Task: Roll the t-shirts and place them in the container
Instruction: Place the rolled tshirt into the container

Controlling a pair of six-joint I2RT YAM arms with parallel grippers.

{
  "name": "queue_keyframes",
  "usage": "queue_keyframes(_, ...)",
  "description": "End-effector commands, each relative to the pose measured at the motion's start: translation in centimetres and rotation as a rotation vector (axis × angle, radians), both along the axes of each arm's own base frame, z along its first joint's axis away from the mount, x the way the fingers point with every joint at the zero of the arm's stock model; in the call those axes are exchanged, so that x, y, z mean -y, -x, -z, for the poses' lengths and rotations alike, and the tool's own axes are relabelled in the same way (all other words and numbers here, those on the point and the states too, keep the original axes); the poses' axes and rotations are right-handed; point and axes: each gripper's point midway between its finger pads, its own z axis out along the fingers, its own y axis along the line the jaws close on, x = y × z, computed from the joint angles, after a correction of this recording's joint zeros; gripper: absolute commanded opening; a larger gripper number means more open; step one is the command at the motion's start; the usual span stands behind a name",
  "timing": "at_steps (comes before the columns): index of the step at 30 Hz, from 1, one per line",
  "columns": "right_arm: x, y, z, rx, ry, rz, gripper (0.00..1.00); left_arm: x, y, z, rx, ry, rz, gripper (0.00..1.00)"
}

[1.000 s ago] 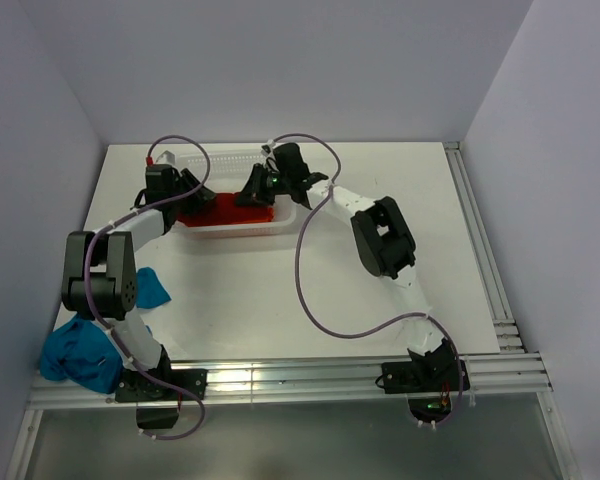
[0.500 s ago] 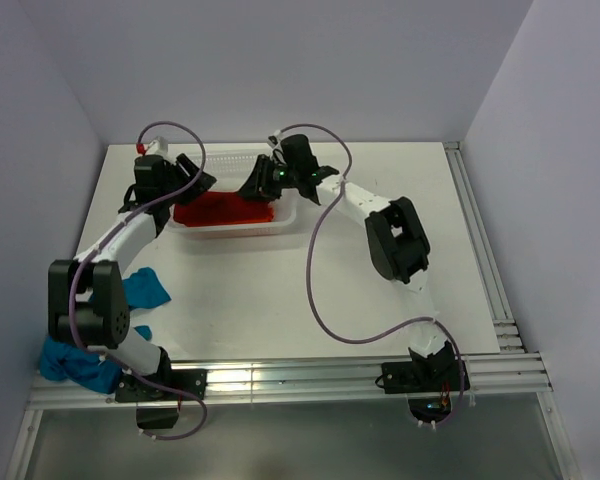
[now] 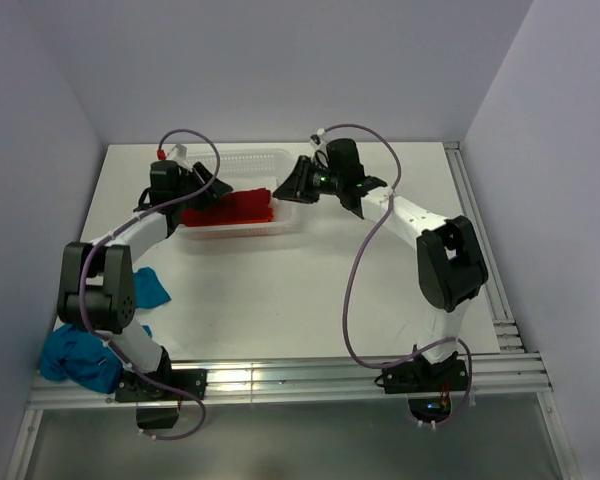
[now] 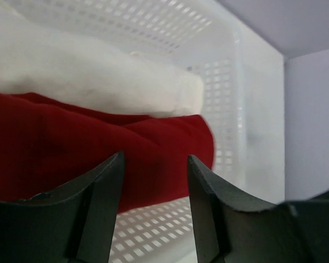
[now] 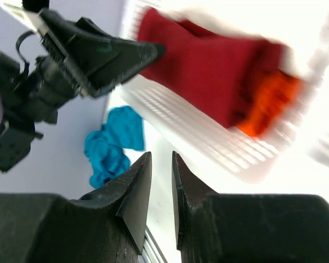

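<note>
The dark red t-shirt [image 3: 230,208] lies bunched in the white perforated basket [image 3: 280,222]. My left gripper [image 3: 206,186] is at the basket's left end, open, with the red shirt [image 4: 98,148] just beyond its fingertips [image 4: 116,164]; it grips nothing. My right gripper [image 3: 292,186] is at the basket's right end, jaws a narrow gap apart and empty [image 5: 161,159]. It looks along the red shirt [image 5: 208,66] towards the left gripper [image 5: 145,52]. The teal blue t-shirt [image 3: 80,352] lies crumpled at the near left, partly behind the left arm; it also shows in the right wrist view [image 5: 112,145].
A pale soft mass [image 4: 88,76] sits above the red shirt inside the basket [image 4: 230,109]. An orange-red patch [image 5: 268,104] shows through the basket wall. Purple cables loop over both arms. Metal rails [image 3: 500,300] run along the right and near edges.
My right arm has swung right and its gripper has left the basket's middle for its right end. My left gripper has shifted slightly right at the left end. The red shirt stays in the basket.
</note>
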Motion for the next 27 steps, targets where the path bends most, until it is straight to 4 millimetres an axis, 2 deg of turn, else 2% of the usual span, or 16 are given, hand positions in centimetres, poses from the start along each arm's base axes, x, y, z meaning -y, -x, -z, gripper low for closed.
queue_keyframes(1, 2.5, 0.2, -1.3, 0.074, 0.012, 0.037, 0.28, 1.0, -1.2, 1.6, -0.012, 0.019, 0.022, 0.53)
queue_keyframes(3, 3.9, 0.0, 0.0, 0.062, 0.068, 0.08, 0.28, 1.8, -1.7, 3.0, -0.045, 0.038, 0.055, 0.51)
queue_keyframes(5, 5.2, -0.2, 1.1, 0.048, 0.125, 0.12, 0.29, 2.5, -2.0, 3.1, -0.044, 0.045, 0.069, 0.51)
queue_keyframes(6, 6.0, -0.3, 2.3, 0.025, 0.164, 0.158, 0.3, 2.7, -2.1, 2.8, -0.034, 0.044, 0.071, 0.51)
queue_keyframes(10, 7.9, -0.6, 4.8, -0.017, 0.233, 0.243, 0.35, 2.8, -2.3, -0.3, 0.027, 0.005, 0.054, 0.54)
queue_keyframes(11, 8.2, -0.6, 5.5, -0.023, 0.247, 0.254, 0.36, 2.5, -2.2, -1.6, 0.04, -0.015, 0.043, 0.55)
queue_keyframes(13, 8.7, -0.7, 6.2, -0.028, 0.27, 0.276, 0.37, 2.1, -2.1, -2.7, 0.045, -0.036, 0.031, 0.58)
queue_keyframes(14, 8.8, -0.5, 6.8, -0.039, 0.281, 0.278, 0.38, 1.9, -1.7, -3.8, 0.05, -0.046, 0.026, 0.59)
queue_keyframes(17, 8.9, -0.3, 8.2, -0.063, 0.303, 0.286, 0.39, 1.2, -0.9, -5.7, 0.074, -0.058, -0.005, 0.73)
queue_keyframes(19, 8.7, 0.0, 8.6, -0.067, 0.304, 0.282, 0.4, 0.6, -0.2, -6.5, 0.087, -0.06, -0.034, 0.9)
queue_keyframes(22, 8.6, 0.5, 9.2, -0.07, 0.305, 0.283, 0.4, -0.1, 1.3, -8.2, 0.124, -0.065, -0.065, 0.91)
queue_keyframes(23, 8.5, 1.0, 9.7, -0.073, 0.314, 0.281, 0.4, -0.4, 2.4, -8.6, 0.121, -0.068, -0.074, 0.92)
queue_keyframes(27, 7.3, 2.1, 10.0, -0.05, 0.327, 0.274, 0.4, -1.4, 4.7, -9.0, 0.129, -0.079, -0.109, 0.95)
